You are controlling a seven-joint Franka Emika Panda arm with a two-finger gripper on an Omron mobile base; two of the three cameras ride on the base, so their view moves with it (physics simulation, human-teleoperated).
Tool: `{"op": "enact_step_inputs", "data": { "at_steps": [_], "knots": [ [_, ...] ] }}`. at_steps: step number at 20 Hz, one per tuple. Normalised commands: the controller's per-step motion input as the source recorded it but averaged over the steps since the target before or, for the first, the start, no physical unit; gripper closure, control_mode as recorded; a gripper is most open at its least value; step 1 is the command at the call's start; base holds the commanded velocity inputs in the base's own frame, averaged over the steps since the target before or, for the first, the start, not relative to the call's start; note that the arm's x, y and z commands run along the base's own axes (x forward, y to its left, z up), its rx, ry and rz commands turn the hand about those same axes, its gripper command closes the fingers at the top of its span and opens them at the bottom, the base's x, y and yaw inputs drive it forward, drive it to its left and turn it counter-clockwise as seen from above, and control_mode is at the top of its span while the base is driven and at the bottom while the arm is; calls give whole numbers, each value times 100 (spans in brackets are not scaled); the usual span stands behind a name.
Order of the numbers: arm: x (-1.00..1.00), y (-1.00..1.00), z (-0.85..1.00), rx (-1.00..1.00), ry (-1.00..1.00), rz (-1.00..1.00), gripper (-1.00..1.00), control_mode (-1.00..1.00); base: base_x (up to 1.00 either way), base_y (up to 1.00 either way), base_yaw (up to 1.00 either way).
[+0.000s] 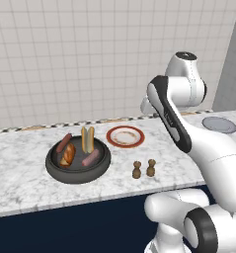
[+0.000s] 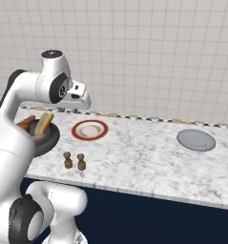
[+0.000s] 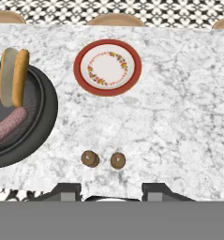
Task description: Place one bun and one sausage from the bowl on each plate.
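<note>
Marble counter (image 1: 25, 163) runs along the tiled wall, and everything the job needs sits on it. From where the hand looks down, the bowl (image 3: 45, 117) lies at nine o'clock, with a bun (image 3: 14, 75) propped at its far edge and a sausage (image 3: 8, 125) lying toward the near right side. In the left base view I count two buns and two sausages in it, nothing taken out yet. The red plate (image 3: 80, 75) sits at about twelve o'clock, bare. The grey plate (image 2: 196, 140) is well apart, far off at three o'clock along the counter. Two small brown shakers (image 3: 104, 160) stand close in at six o'clock.

The gripper (image 3: 111, 191) hangs high above the counter holding nothing; its tips stand at a moderate gap, neither pinched nor spread wide.

Trouble I would expect: the bun leans on the rim, so a push from one finger could tip it out onto the marble. The sausage is round and may roll from a narrow pinch. A low swing toward the plates could knock the shakers over. The long carry to the grey plate gives a loose grip time to fail.
</note>
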Motion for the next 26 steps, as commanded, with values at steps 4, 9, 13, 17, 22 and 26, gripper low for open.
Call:
{"op": "enact_step_inputs", "data": {
  "at_steps": [4, 9, 13, 17, 22, 26],
  "knots": [
    [0, 0, -1, 0, 0, 0, -100, -100, 0, 0, 0],
    [0, 0, 0, 0, 0, 0, -100, -100, 0, 0, 0],
    [0, 0, 0, 0, 0, 0, -100, -100, 0, 0, 0],
    [0, 31, -8, -2, 0, 0, -100, -100, 0, 0, 0],
    [0, 61, -21, 0, -1, 0, -100, -100, 0, 0, 0],
    [-1, 63, -25, 0, 0, 1, -100, -100, 0, 0, 0]
  ]
}}
